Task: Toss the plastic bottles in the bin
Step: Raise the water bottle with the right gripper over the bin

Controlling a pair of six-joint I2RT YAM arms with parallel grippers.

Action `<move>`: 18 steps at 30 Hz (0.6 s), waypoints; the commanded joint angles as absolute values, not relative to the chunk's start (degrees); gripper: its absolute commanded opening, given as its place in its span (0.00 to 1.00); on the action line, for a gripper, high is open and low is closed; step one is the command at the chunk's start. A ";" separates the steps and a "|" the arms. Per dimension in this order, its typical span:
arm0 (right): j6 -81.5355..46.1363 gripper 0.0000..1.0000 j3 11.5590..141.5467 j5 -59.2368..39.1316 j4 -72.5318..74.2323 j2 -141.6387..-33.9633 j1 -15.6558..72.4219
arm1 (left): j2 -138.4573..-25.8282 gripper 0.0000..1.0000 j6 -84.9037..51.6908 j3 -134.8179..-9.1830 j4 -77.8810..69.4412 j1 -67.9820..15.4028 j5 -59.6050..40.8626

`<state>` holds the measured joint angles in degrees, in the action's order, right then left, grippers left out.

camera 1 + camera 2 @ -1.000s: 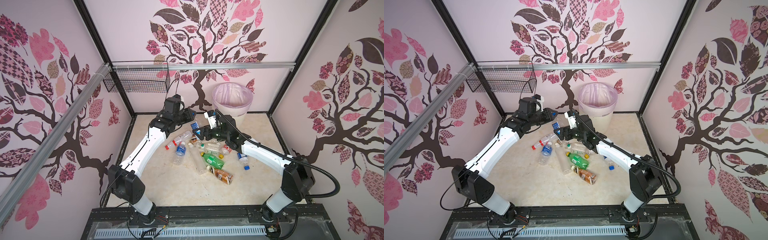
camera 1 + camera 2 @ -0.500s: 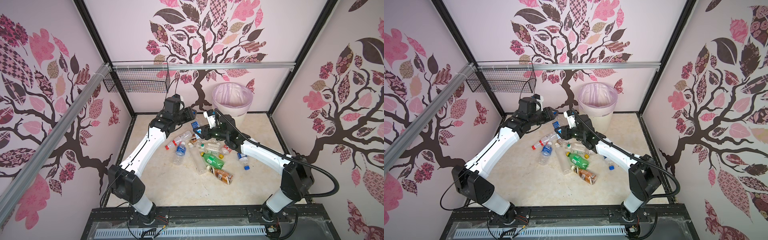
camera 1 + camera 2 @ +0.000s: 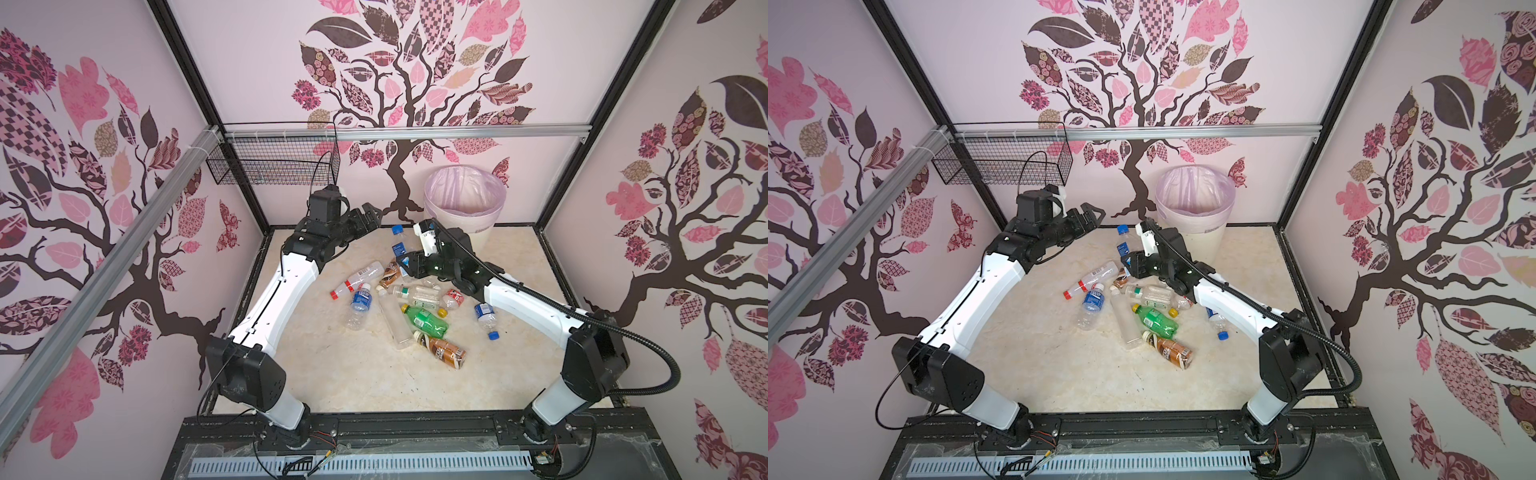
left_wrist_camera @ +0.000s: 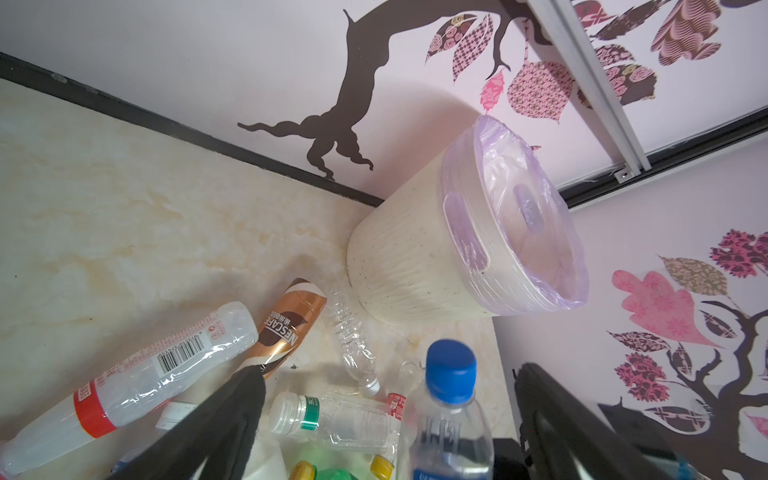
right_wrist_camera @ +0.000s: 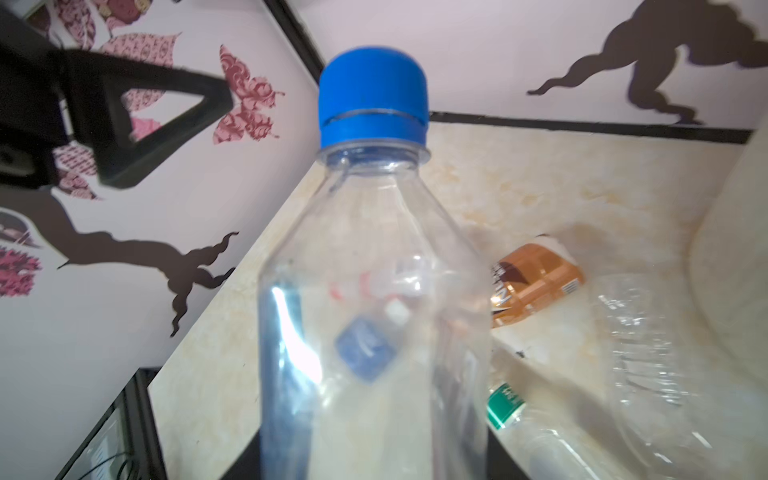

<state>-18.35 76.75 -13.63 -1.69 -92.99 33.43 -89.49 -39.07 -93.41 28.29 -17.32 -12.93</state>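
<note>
The blue-capped bottle stands cap-up above the bench, pinched low on its body by my right claw. The other plastic bottles lie heaped on the bench below it, and the bin stands just beyond that claw. My left claw is spread wide, holding nothing, near the cap. Both my arms reach forward, raised and bent at the elbow.
</note>
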 commanded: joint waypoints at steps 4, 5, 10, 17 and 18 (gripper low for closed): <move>-11.48 0.46 91.85 -2.37 -10.37 -88.88 29.18 | -86.98 0.98 -36.02 -93.99 24.18 -19.62 -18.17; -10.33 0.46 94.03 -0.59 -11.21 -88.48 28.87 | -86.99 0.98 -34.98 -94.61 24.09 -20.65 -18.12; -2.36 0.47 105.94 11.43 -12.44 -85.95 28.37 | -87.43 0.98 -28.57 -98.84 23.71 -27.14 -15.33; 4.26 0.48 119.15 17.69 -10.98 -85.73 28.36 | -87.29 0.98 -23.28 -101.83 23.18 -32.27 -12.35; 5.19 0.48 120.11 18.28 -10.23 -86.06 28.31 | -87.06 0.98 -22.94 -101.65 22.96 -32.43 -12.25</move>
<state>0.58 117.32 13.50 -10.85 -86.72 28.08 -87.77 -26.55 -99.70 23.97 -32.05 -14.33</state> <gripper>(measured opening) 0.487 0.982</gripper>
